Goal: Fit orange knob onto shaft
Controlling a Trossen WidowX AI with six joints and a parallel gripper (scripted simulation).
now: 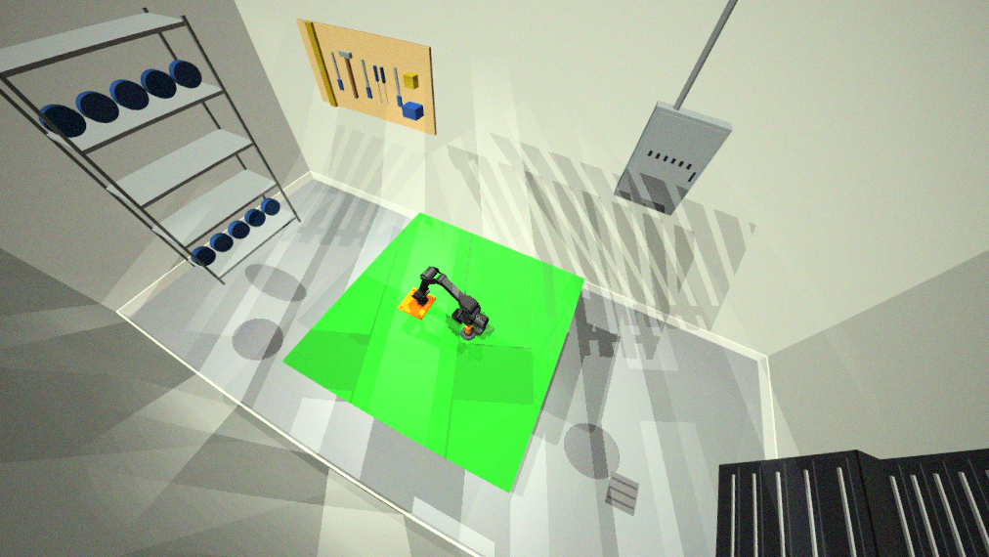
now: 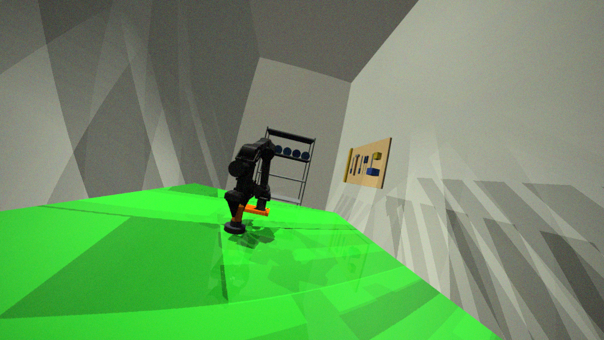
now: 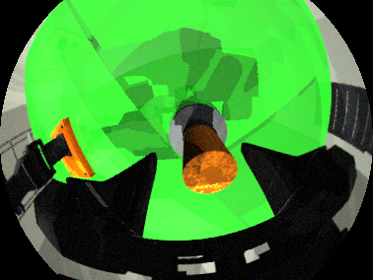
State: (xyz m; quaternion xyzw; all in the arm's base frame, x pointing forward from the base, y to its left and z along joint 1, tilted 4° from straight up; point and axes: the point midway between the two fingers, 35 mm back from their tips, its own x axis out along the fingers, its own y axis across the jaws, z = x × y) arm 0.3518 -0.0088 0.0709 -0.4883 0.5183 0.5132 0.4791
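Observation:
The orange knob point(image 3: 205, 156) point(image 2: 239, 213) point(image 1: 468, 331) stands upright on the round grey pedestal point(image 3: 179, 126) point(image 2: 234, 228) on the green table point(image 1: 414, 394) point(image 2: 126, 262) point(image 3: 197, 33). The silver shaft is hidden inside the knob. My gripper point(image 3: 200, 152) point(image 2: 237, 211) point(image 1: 470, 324) is open. Its dark fingers stand wide on either side of the knob, with a gap of green showing between each finger and the knob in the wrist view.
The arm's orange base plate point(image 1: 416, 305) point(image 2: 258, 209) point(image 3: 72, 149) sits on the table behind the pedestal. A shelf rack point(image 1: 138, 138) point(image 2: 291, 169), a pegboard with tools point(image 1: 369, 72) point(image 2: 368, 162) and dark cabinets point(image 1: 858, 501) stand around the room.

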